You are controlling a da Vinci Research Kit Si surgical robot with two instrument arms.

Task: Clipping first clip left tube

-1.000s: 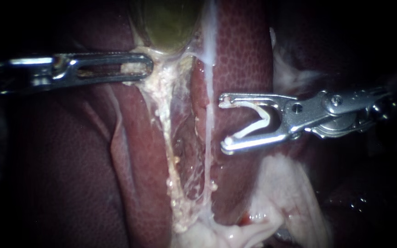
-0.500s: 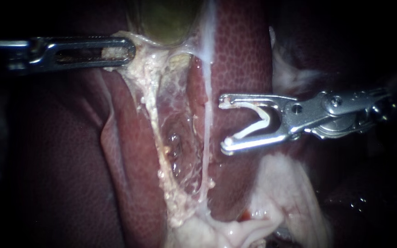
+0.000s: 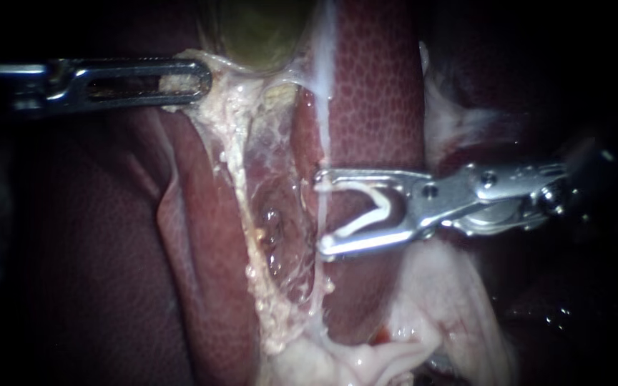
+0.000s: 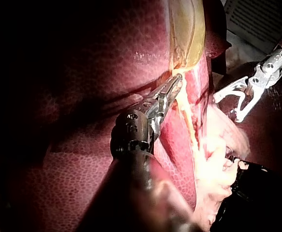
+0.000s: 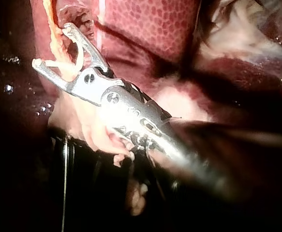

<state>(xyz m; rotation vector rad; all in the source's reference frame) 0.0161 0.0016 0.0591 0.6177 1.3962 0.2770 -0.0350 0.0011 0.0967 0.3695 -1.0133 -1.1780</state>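
- The left instrument [image 3: 198, 80] had its jaws pinched together on pale tissue [image 3: 219, 89] just below the gallbladder [image 3: 262, 28].
- The right instrument [image 3: 321, 211] carried an open white clip [image 3: 384, 207] — its jaws stood wide, both touching it.
- The jaw tips sat right at a thin pale tube [image 3: 321, 136] lying against the liver [image 3: 373, 93].
- A lumpier tube [image 3: 241, 179] ran further left, apart from the clip.

Darkness rings the lit middle; a pale slatted panel [image 4: 259, 19] shows beyond, a glossy black surface [image 5: 39, 193] below
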